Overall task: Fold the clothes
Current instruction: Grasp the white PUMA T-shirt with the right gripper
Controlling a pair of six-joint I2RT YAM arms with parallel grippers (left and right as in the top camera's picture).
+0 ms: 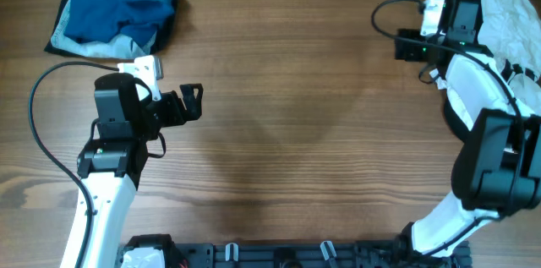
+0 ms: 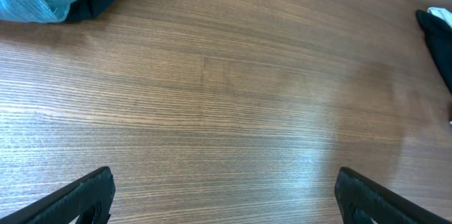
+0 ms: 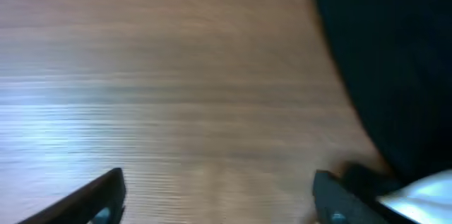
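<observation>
You have folded nothing yet: the white T-shirt (image 1: 499,2) lies crumpled at the table (image 1: 296,133) corner, the right pincer (image 3: 219,196) gapes empty at its edge, and the left pincer (image 1: 194,103) is wide open, holding nothing.

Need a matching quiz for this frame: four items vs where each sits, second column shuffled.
Items:
1. white T-shirt
2. blue shirt
3. left claw
4. right claw

Places:
A. heaped in the far left corner
B. open, over bare table, left of centre
C. crumpled in the far right corner
D. open, at the edge of the white heap

Pairs: 1-C, 2-A, 3-B, 4-D
</observation>
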